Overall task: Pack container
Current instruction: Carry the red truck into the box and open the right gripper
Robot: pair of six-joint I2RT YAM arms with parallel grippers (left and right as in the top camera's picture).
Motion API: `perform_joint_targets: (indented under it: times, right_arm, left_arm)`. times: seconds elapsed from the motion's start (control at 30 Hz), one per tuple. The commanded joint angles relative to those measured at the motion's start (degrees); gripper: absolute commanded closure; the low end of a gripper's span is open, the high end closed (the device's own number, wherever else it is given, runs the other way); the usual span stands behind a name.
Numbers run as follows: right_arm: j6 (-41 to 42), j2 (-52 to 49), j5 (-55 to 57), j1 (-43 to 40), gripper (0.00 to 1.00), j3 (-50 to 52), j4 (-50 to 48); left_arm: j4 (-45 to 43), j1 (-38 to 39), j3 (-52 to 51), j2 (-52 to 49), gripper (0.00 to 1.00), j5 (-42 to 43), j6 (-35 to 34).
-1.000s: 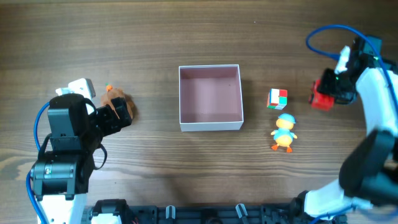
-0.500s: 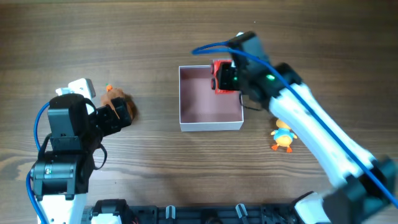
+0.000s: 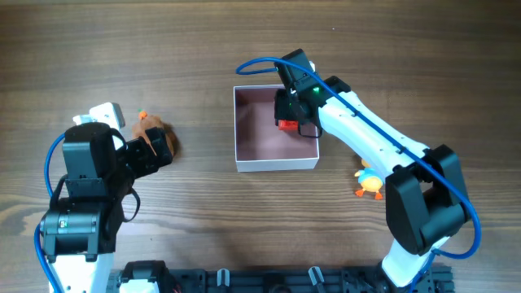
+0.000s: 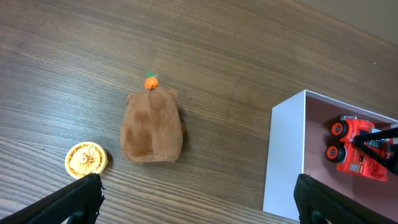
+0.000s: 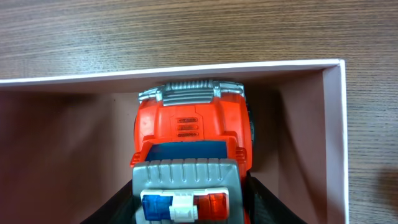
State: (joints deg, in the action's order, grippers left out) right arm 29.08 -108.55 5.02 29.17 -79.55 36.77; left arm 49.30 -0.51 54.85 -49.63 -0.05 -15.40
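Red plastic toy truck (image 3: 286, 124) now down inside white-walled, pink-floored square container (image 3: 275, 165) at centre of desk (image 3: 163, 49), swung in from far right. Right end effector (image 3: 291, 114) still pinching it; release next. Left end effector (image 4: 199, 198) spread, idle.

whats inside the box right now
A red truck, held in the right gripper, sits in the right half of the box. The rest that shows is bare pink; the gripper and arm hide the top right corner from overhead.

Bright, even light; soft shadow inside the container (image 5: 62, 149), all views sharp.
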Motion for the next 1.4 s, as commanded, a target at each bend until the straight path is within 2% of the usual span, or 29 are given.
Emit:
perform_joint_targets:
  times: [0.0, 0.03, 0.1, 0.13, 0.17, 0.2, 0.23, 0.3, 0.33, 0.37, 0.4, 0.53, 0.6, 0.83, 1.0, 1.13, 1.27, 1.33, 1.37]
  right_arm:
    - [-0.52, 0.0, 2.75, 0.0, 0.48, -0.28, 0.2]
    - [-0.59, 0.0, 2.75, 0.0, 0.38, -0.28, 0.22]
    - [-0.61, 0.0, 2.75, 0.0, 0.33, -0.28, 0.42]
    - [-0.59, 0.0, 2.75, 0.0, 0.25, -0.28, 0.59]
    - [-0.57, 0.0, 2.75, 0.0, 0.21, -0.28, 0.72]
    - [-0.63, 0.04, 2.75, 0.02, 0.22, -0.28, 0.98]
    - [-0.74, 0.87, 2.71, 0.15, 0.27, -0.28, 1.22]
    - [-3.41, 2.82, 2.8, 0.55, 0.31, -0.35, 0.98]
    - [-7.28, 4.74, 2.6, 1.07, 0.4, -0.35, -0.04]
    - [-11.13, 6.16, 1.95, 1.73, 0.54, -0.35, -0.76]
    - [-15.54, 7.39, 0.57, 2.56, 0.62, -0.35, -0.96]
    - [-21.24, 6.27, -1.46, 4.63, 0.86, -0.26, 1.16]
    - [-21.53, 3.78, -2.1, 4.74, 0.9, -0.26, 1.55]
    - [-23.08, -2.67, -1.09, 4.57, 0.9, -0.26, -0.35]
    - [-19.87, -3.54, 7.39, 4.57, 0.9, -0.26, -2.23]
    - [-16.2, -3.56, 12.57, 4.5, 0.85, -0.26, -3.1]
    - [-16.26, -3.56, 12.2, 4.5, 0.84, -0.26, -3.39]
    - [-17.92, -3.54, 7.56, 4.52, 0.74, -0.26, -3.78]
    - [-18.84, -3.54, 4.96, 4.52, 0.74, -0.26, -3.93]
  left_arm:
    - [-0.17, -0.5, 1.16, 0.0, 0.0, 0.68, -0.48]
    - [-0.17, -0.5, 1.16, 0.0, 0.0, 0.68, -0.48]
    - [-0.17, -0.5, 1.16, 0.0, 0.0, 0.68, -0.48]
    - [-0.17, -0.5, 1.16, 0.0, 0.0, 0.68, -0.48]
    - [-0.17, -0.5, 1.16, 0.0, 0.0, 0.68, -0.48]
    - [-0.17, -0.5, 1.16, 0.0, 0.0, 0.68, -0.48]
    - [-0.15, -0.5, 1.16, 0.0, 0.0, 0.68, -0.48]
    - [-0.17, -0.5, 1.16, 0.0, 0.0, 0.68, -0.48]
    - [-0.17, -0.5, 1.16, 0.0, 0.0, 0.68, -0.48]
    - [-0.15, -0.5, 1.16, -0.07, 0.0, 0.68, -0.48]
    - [-0.15, -0.5, 1.16, -0.22, 0.0, 0.68, -0.48]
    - [-0.15, -0.5, 1.16, -0.59, 0.0, 0.68, -0.5]
    - [-0.15, -0.5, 1.16, -0.63, 0.0, 0.68, -0.5]
    - [-0.13, -0.5, 1.16, -0.63, 0.0, 0.68, -0.5]
    - [-0.13, -0.5, 1.16, -0.63, 0.0, 0.68, -0.48]
    - [-0.13, -0.5, 1.16, -0.63, 0.0, 0.68, -0.5]
    - [-0.13, -0.5, 1.16, -0.63, 0.0, 0.68, -0.48]
    - [-0.15, -0.5, 1.16, -0.63, 0.0, 0.68, -0.48]
    - [-0.15, -0.5, 1.16, -0.63, 0.0, 0.68, -0.48]
